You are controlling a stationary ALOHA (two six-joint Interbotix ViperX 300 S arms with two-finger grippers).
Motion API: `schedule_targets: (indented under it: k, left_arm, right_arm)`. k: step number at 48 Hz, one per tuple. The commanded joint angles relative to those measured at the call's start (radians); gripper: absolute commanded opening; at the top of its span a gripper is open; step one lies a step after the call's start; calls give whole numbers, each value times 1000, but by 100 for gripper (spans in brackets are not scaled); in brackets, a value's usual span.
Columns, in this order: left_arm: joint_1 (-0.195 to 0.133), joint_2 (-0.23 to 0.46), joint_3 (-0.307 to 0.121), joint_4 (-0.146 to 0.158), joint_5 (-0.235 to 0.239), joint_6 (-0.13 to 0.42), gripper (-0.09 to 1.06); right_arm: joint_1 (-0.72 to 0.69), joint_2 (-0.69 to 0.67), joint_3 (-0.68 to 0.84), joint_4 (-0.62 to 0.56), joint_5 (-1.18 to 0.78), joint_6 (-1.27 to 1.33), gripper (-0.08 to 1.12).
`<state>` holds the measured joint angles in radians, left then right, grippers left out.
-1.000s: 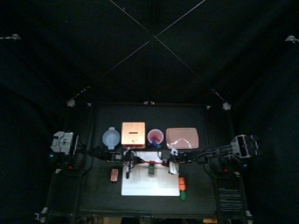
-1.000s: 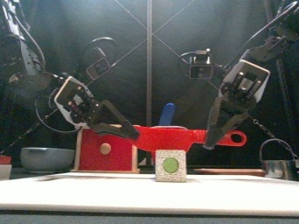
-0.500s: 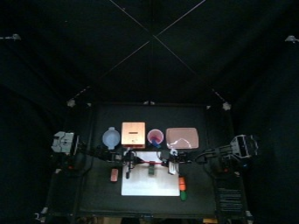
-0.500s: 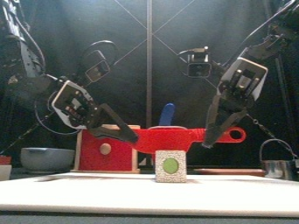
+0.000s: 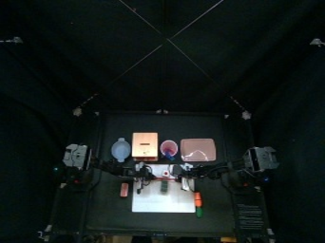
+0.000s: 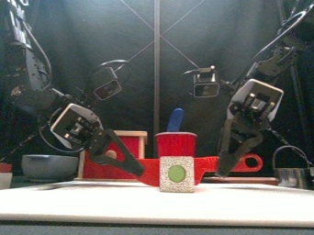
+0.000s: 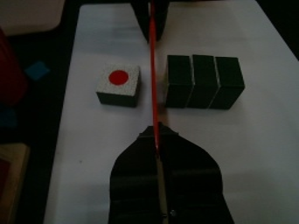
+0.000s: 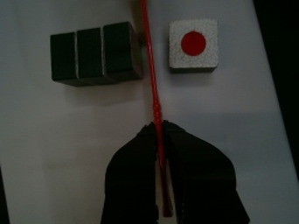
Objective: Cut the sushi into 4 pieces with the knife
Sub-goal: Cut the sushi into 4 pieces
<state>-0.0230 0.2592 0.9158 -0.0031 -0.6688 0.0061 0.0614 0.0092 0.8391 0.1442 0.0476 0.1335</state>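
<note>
Red knife (image 7: 153, 79), tight in left hand (image 7: 155, 138) and right hand (image 8: 155, 133), between loose sushi piece (image 7: 118, 85) and longer roll (image 7: 205, 80) (hidden from front).

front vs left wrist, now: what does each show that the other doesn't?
Front only: the bowl, the blue knife standing in the cup, and the sushi's green-centred end face.
Left wrist only: the cut itself. One cut piece lies apart from the three-block roll, with the red knife in the gap.
Both: the red knife, the white board and the left end effector, shut on the red knife.
</note>
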Motion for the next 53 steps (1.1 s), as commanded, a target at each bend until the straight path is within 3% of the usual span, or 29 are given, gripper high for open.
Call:
schedule_targets:
  k: [1, 11, 17, 28, 33, 40, 53]
  left_arm:
    - [9, 23, -26, -3, 28, 2, 8]
    - [31, 28, -41, -2, 38, 6, 8]
    - [61, 3, -38, 8, 38, 11, 8]
    - [91, -72, -35, 54, 41, 21, 8]
    - [89, -110, -34, 60, 49, 20, 8]
    - [74, -175, -34, 61, 100, 20, 8]
    - [-5, -239, -31, 60, 201, 18, 8]
  right_arm:
    - [-5, -2, -18, 3, -6, 3, 21]
    - [-15, -14, -12, -2, 0, 3, 21]
    - [-38, -37, -18, -9, 18, 2, 21]
    - [-48, -101, -32, -32, 49, 3, 21]
    - [-41, -130, -41, -29, 60, 2, 21]
    - [-12, -161, -52, -23, 61, 3, 21]
    - [38, -164, -60, 23, 60, 3, 21]
